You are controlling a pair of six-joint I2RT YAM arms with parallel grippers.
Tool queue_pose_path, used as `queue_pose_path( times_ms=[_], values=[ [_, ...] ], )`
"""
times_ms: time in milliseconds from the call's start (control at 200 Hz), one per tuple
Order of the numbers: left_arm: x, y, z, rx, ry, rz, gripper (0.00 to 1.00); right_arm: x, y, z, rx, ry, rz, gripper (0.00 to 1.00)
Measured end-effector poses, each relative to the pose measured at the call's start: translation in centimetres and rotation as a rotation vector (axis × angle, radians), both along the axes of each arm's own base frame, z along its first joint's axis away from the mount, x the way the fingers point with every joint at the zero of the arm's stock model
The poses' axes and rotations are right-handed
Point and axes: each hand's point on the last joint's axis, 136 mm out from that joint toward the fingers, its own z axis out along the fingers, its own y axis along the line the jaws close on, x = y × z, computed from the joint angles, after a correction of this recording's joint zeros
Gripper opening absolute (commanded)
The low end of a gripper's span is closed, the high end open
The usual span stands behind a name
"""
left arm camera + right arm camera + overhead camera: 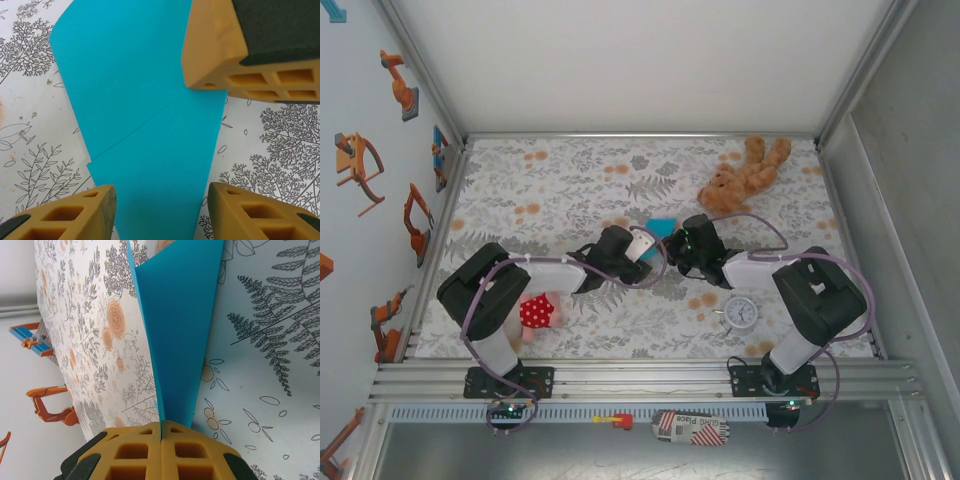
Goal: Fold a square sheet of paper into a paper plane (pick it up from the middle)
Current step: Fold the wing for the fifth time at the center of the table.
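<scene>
The right pincer (161, 432) was clamped shut on the narrow end of the folded blue paper (175, 315), which ran from the bottom centre of its wrist view towards the top. The left pincer (160, 202) stood wide, one finger on each side of the paper at the bottom of its own view, gripping nothing. With that thin pinch as the one hold, I judge a tug or twist could tear the paper, slip it free or spring the folds open. The left wrist view showed a diagonal crease and a stepped left edge. The overhead view placed the paper mid-frame on the counter (570, 180), below-left of the teddy bear (745, 175).
</scene>
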Motion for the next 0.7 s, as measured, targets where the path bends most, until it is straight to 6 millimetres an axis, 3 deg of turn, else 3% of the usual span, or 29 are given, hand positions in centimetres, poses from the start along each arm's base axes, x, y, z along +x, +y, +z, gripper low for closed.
queue_pose_path(
  times_ms=[200,330,466,601,696],
  values=[
    [0.0,0.1,-0.4,0.006,-0.010,-0.009,0.43,-0.2,0.2,-0.1,0.012,0.017,0.003,0.00],
    [0.0,0.0,-0.6,0.008,-0.012,-0.014,0.37,-0.2,0.2,-0.4,0.011,0.023,0.005,0.09],
    [0.0,-0.1,-0.6,0.005,-0.015,-0.016,0.26,-0.2,0.1,-0.6,0.002,0.025,0.006,0.25],
    [0.0,-0.1,-0.7,0.002,-0.011,-0.020,0.19,-0.2,-0.6,-1.0,-0.034,0.031,0.006,0.53],
    [-0.1,-0.2,-0.9,-0.002,-0.002,-0.025,0.16,-0.1,-1.4,-1.0,-0.070,0.028,0.003,0.62]
  ],
)
